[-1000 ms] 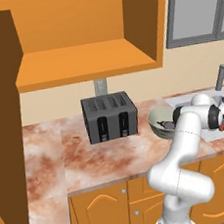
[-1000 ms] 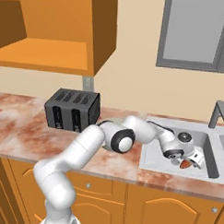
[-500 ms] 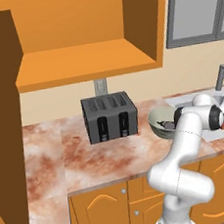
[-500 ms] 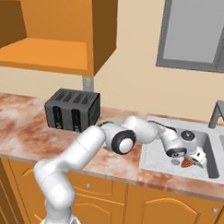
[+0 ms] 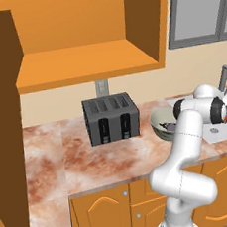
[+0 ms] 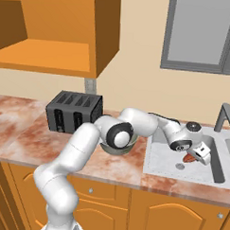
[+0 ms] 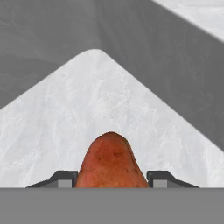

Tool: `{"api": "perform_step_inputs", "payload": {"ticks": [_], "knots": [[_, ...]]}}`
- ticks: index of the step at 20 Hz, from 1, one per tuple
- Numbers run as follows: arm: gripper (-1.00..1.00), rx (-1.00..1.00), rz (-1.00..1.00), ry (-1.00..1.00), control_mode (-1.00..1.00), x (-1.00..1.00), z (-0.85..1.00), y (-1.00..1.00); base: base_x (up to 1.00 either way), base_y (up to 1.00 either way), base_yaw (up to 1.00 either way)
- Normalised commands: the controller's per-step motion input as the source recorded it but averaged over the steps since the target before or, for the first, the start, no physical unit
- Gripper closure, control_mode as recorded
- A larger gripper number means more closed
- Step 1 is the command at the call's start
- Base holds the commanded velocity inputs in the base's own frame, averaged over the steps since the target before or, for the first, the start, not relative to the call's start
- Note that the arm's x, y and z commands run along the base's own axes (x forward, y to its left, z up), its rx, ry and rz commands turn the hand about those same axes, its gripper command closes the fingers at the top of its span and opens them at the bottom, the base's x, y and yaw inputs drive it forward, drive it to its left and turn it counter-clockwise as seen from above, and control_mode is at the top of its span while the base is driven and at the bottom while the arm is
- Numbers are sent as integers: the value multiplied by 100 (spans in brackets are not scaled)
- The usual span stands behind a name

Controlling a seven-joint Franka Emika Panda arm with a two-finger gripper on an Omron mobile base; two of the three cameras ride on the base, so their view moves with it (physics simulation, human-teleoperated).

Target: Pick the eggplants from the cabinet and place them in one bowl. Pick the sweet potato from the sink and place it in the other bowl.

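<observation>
The small reddish-orange oblong sweet potato [image 7: 111, 162] is held in the gripper above the floor of the light grey rectangular sink [image 6: 167, 159].

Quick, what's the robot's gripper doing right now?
Gripper: shut on the sweet potato, lifting it off the sink floor.

Marbled counter, seen over my arm
My counter [image 5: 81, 159] carries the black toaster [image 5: 110, 118]; right of it sits the grey-green bowl [image 5: 159, 122], then the sunken sink [image 6: 162, 157].

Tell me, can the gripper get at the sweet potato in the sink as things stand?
Yes, it looks so: the gripper is already shut on the sweet potato and has lifted it off the sink floor, with nothing in between.
</observation>
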Motion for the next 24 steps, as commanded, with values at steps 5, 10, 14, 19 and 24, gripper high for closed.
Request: {"api": "perform_step_inputs", "payload": {"ticks": [5,10,14,19,24], "knots": [[100,3,-7,0,-100,-31,55,50,0,0,0],[100,2,-4,0,-100,-41,61,57,0,0,0],[100,0,0,2,-100,-46,65,50,0,0,0],[100,-2,1,6,-100,-48,74,51,0,0,0],[100,-3,3,4,-100,-57,75,47,0,0,0]]}}
